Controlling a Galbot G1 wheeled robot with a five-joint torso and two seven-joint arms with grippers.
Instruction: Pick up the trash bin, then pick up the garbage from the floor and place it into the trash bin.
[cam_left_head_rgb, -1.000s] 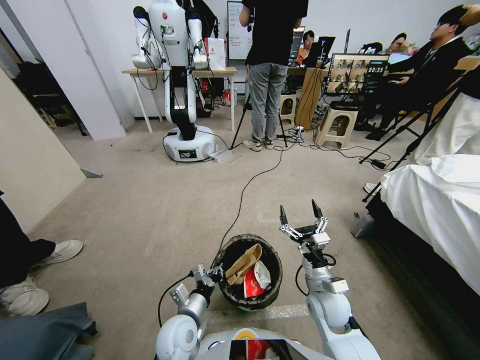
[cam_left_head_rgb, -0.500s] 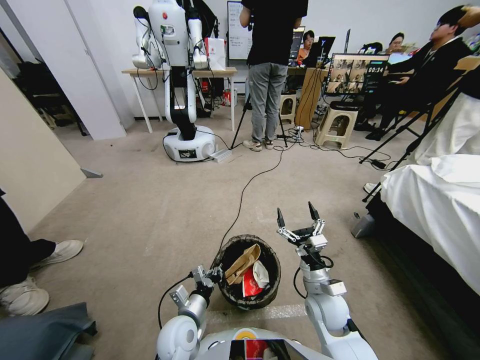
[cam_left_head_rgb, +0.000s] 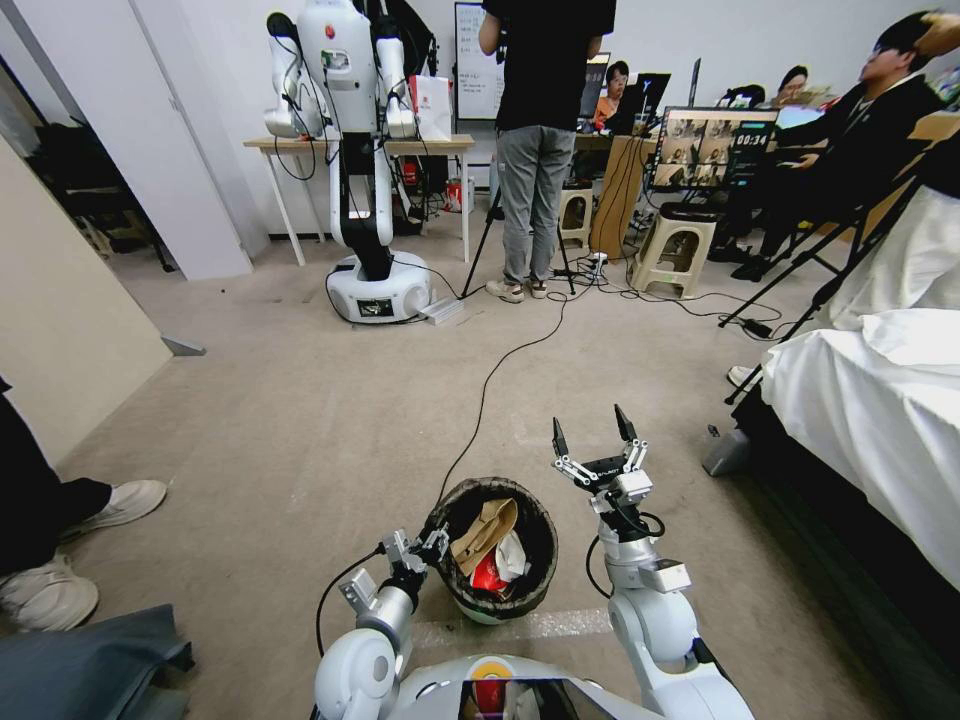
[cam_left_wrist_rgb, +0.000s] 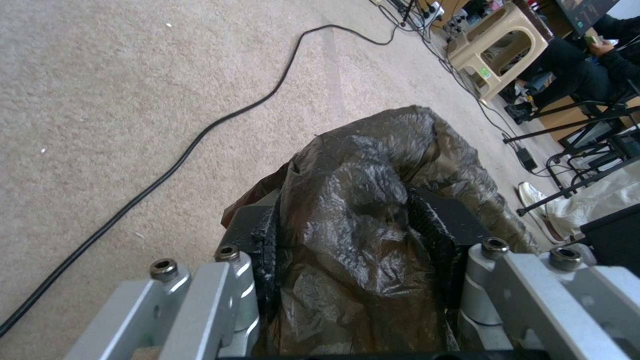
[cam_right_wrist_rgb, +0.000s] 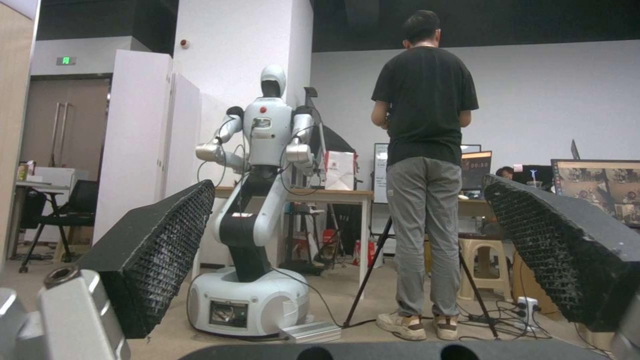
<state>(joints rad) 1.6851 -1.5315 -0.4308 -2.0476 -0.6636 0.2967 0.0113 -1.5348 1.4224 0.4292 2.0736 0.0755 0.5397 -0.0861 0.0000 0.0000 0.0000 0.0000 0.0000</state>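
Observation:
The trash bin (cam_left_head_rgb: 543, 545), a small round bucket lined with a crinkled black bag, stands on the floor just in front of my base, its white wall showing underneath. My left gripper (cam_left_head_rgb: 428, 548) is part open at its near-left rim; in the left wrist view the black bag (cam_left_wrist_rgb: 393, 150) is inside the left gripper (cam_left_wrist_rgb: 347, 235). Garbage lies inside the bin: a brown paper bag (cam_left_head_rgb: 483, 530), a white tissue (cam_left_head_rgb: 512, 556) and a red packet (cam_left_head_rgb: 485, 577). My right gripper (cam_left_head_rgb: 590, 430) is open and empty, just right of the bin and pointing forward. Across the room the right gripper (cam_right_wrist_rgb: 360, 250) faces a standing person.
A black cable (cam_left_head_rgb: 490, 380) runs across the carpet from the bin area toward the desks. Another robot (cam_left_head_rgb: 365, 160) and a standing person (cam_left_head_rgb: 540, 130) are ahead. A white-sheeted bed (cam_left_head_rgb: 880, 400) lines the right side. Someone's shoes (cam_left_head_rgb: 110, 505) sit at the left.
The bin has settled as the left gripper opened, its white wall now shows and the contents have slid. The right gripper has drifted slightly left.

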